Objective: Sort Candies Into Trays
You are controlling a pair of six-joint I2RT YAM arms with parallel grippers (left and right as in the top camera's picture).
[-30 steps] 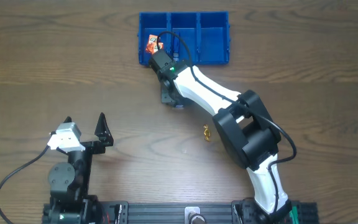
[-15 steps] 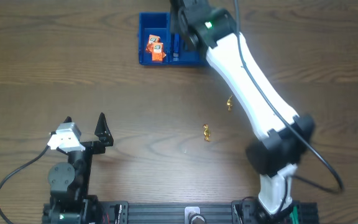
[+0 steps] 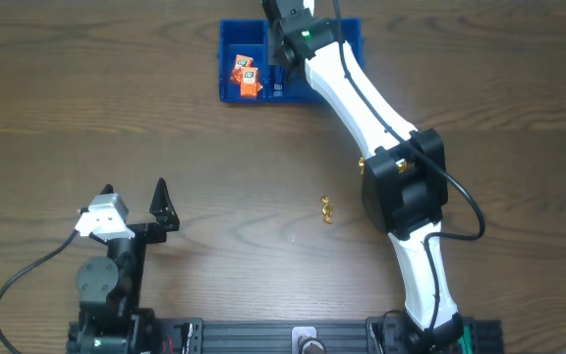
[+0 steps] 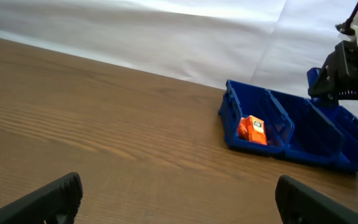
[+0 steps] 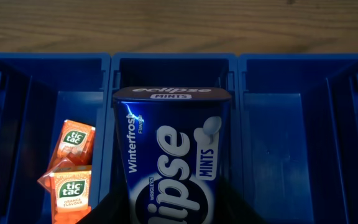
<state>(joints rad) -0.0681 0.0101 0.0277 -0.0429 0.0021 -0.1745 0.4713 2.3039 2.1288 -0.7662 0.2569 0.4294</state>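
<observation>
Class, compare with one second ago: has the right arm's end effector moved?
Yes. The right end effector, holding the mint tin, went from short of the blue tray to above its middle compartment.

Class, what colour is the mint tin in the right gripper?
Dark blue tin, white lettering; right wrist view.
</observation>
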